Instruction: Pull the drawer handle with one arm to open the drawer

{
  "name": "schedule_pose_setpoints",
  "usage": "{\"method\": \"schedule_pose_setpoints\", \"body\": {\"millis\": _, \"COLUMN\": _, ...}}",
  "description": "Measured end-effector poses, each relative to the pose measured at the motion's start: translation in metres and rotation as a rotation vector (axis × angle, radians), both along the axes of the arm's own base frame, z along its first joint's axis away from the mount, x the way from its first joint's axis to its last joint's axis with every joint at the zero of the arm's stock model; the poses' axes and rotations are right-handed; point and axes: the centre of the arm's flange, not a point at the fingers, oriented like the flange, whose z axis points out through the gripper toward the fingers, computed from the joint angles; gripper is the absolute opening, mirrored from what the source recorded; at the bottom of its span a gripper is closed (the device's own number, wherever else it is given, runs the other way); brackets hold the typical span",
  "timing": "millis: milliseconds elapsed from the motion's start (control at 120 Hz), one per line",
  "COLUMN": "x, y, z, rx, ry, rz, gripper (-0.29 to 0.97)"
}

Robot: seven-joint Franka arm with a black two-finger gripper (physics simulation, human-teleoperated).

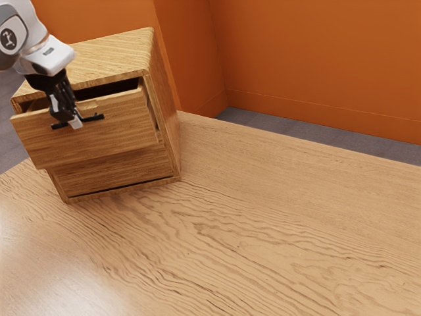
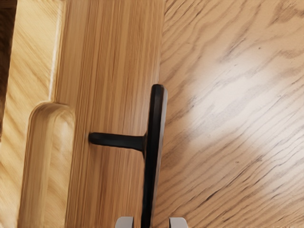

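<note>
A small wooden cabinet with two drawers stands at the back left of the table. Its top drawer juts out partway, leaving a dark gap behind its front. The lower drawer sits flush. My gripper reaches down from the upper left and is open around the top drawer's black bar handle. In the wrist view the handle stands off the drawer front on a short stem, and it runs down between my two pale fingertips.
The wide wooden tabletop stretches in front of the cabinet and toward the exterior view's right. Orange walls and a strip of grey floor lie behind the table.
</note>
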Motion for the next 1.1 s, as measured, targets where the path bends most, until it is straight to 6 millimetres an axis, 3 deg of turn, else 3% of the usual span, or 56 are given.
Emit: {"method": "schedule_pose_setpoints", "body": {"millis": 1100, "x": -0.044, "y": -0.030, "z": 0.001, "rx": 0.021, "ry": -0.018, "rz": -0.026, "gripper": 0.01}}
